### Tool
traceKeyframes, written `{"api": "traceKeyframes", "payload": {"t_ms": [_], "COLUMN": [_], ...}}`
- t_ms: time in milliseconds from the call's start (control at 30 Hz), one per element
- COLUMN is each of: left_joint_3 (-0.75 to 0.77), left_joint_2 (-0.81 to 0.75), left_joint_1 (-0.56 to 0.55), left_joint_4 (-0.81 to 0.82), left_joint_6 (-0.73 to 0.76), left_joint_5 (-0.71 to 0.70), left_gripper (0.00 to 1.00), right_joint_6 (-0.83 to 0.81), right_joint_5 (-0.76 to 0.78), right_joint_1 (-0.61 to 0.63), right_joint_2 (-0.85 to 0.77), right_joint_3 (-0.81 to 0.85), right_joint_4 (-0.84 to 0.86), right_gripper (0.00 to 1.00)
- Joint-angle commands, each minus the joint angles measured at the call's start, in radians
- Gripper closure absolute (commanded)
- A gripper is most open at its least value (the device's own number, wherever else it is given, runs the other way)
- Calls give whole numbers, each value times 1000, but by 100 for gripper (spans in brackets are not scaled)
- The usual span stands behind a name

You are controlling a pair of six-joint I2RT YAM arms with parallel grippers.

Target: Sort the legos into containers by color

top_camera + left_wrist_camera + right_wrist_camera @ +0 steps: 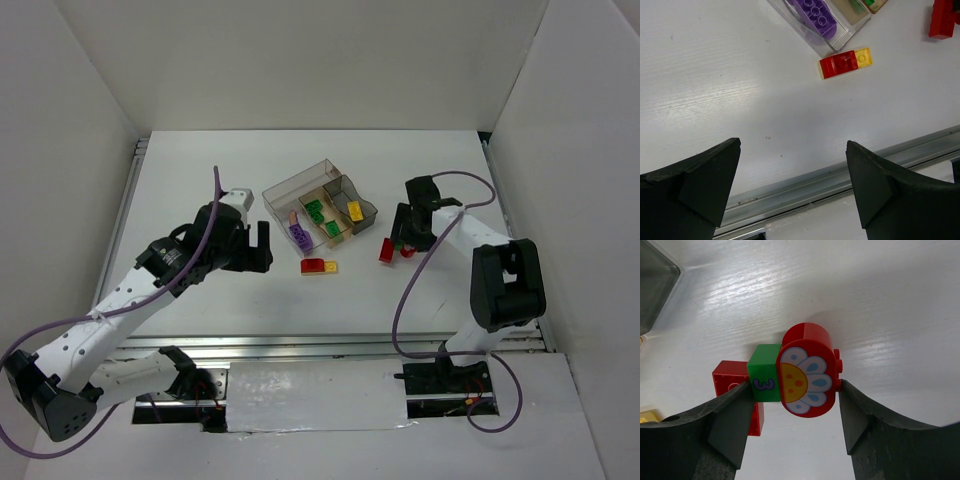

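My right gripper (795, 384) is shut on a pair of legos held side by side: a green brick marked 3 (765, 372) and a red brick with a flower face (807, 375). A plain red brick (727, 380) lies just left of them, and it also shows beside the gripper (405, 245) as the red brick (387, 250). The containers (290, 190) hold a purple brick (298, 235), two green bricks (315, 210) and a yellow brick (354, 211). A joined red-and-yellow brick (319, 266) lies in front of the tray. My left gripper (262, 245) hovers open and holds nothing, left of it.
A metal rail (840, 180) runs along the table's near edge, just under the left fingers (705, 180). White walls enclose the table on three sides. A smoky compartment corner (655, 285) is at the upper left of the right wrist view.
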Motion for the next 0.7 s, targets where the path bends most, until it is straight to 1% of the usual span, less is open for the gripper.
{"api": "traceKeyframes", "payload": {"t_ms": [0, 33, 200, 233, 300, 367, 467, 567, 667], "left_joint_3": [9, 11, -1, -4, -9, -12, -17, -23, -26], "left_joint_2": [1, 1, -11, -15, -22, -27, -27, -25, -21], "left_joint_1": [-4, -4, -4, -4, -4, -5, -4, -4, -5], "left_joint_4": [49, 49, 40, 40, 37, 35, 35, 38, 41], "left_joint_6": [5, 5, 6, 6, 6, 8, 11, 12, 14], "left_joint_5": [24, 24, 13, 12, 10, 6, 3, 1, 6], "left_gripper": [0, 0, 0, 0, 0, 0, 0, 1, 0], "right_joint_6": [3, 6, 6, 6, 12, 15, 15, 18, 18], "right_joint_5": [19, 21, 30, 30, 41, 44, 36, 32, -19], "right_joint_1": [-5, -4, -5, -4, -2, -5, -4, -5, -22], "right_joint_2": [16, 30, 60, 67, 80, 84, 74, 67, 35], "right_joint_3": [16, 17, 31, 33, 36, 37, 36, 33, 14], "right_joint_4": [-1, -2, -8, -14, -19, -22, -16, -16, 4], "right_gripper": [41, 38, 37, 35, 26, 25, 19, 18, 17]}}
